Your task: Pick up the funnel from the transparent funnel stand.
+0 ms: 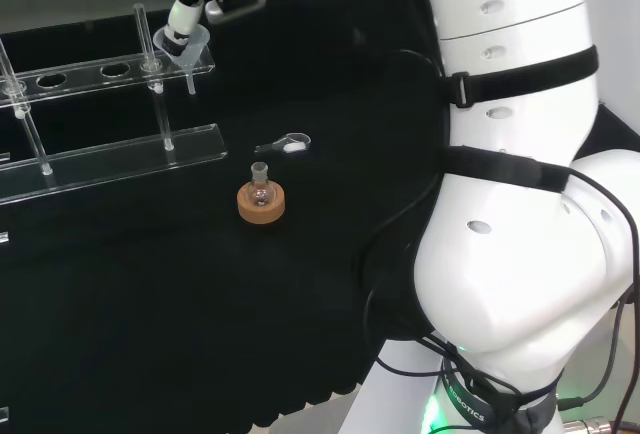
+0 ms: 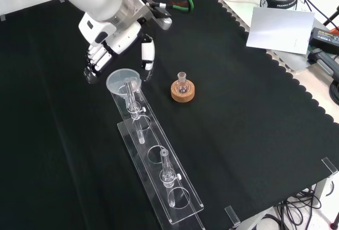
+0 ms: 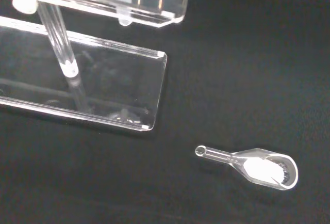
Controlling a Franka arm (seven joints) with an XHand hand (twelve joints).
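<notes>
The funnel point(image 2: 124, 81) sits in the far end hole of the clear stand point(image 2: 159, 173). The hand point(image 2: 108, 44) hovers beside it, fingers spread, holding nothing. It should close around the rim, then lift straight up to clear the stem.

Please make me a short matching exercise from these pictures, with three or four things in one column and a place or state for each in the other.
Things:
1. funnel
2. small flask
3. glass scoop
4. hand

Places or states:
A. lies flat on the black cloth, with something white in its bowl
B. stands upright in a cork ring
C. sits in the end hole of the transparent funnel stand
D. hangs just beyond the funnel in the front view, fingers relaxed

Pairs: 1-C, 2-B, 3-A, 4-D
</notes>
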